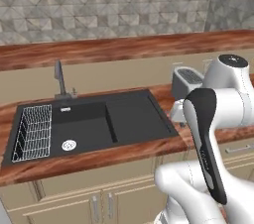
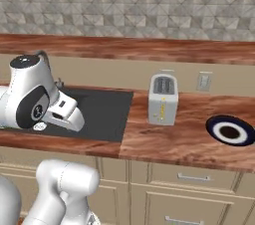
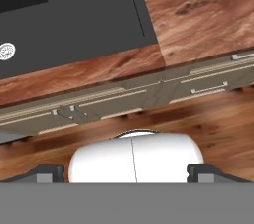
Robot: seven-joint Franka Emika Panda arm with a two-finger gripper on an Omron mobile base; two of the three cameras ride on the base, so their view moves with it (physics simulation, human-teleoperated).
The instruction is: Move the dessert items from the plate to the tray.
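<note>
The black sink basin [image 1: 89, 124] serves as the landmark, set into the wooden counter [image 2: 174, 142]. In the left base view a wire rack [image 1: 32, 133] sits in the sink's left compartment, a round drain [image 1: 69, 144] lies just right of the rack, and a grey faucet [image 1: 60, 79] rises behind the sink's back edge. The toaster [image 1: 186, 80] stands on the counter right of the sink, partly hidden by the arm.

The right base view shows the toaster [image 2: 163, 99] in full, just right of the sink, with a wall outlet [image 2: 203, 81] behind and right of it. Further right of the sink, beyond the toaster, lies a plate [image 2: 230, 130] with a dark blue rim and white ring; a dark round shape sits at its centre, but whether it is a dessert item or part of the plate can't be made out.

The hand view looks down past the sink's front edge onto the cabinet fronts [image 3: 149, 94] and the wooden floor [image 3: 208, 124]. The drain [image 3: 6, 51] shows at its left edge. The gripper [image 3: 131, 171] points downward there; two dark finger tips stand far apart at the bottom corners, so it is spread wide with nothing between the fingers.
</note>
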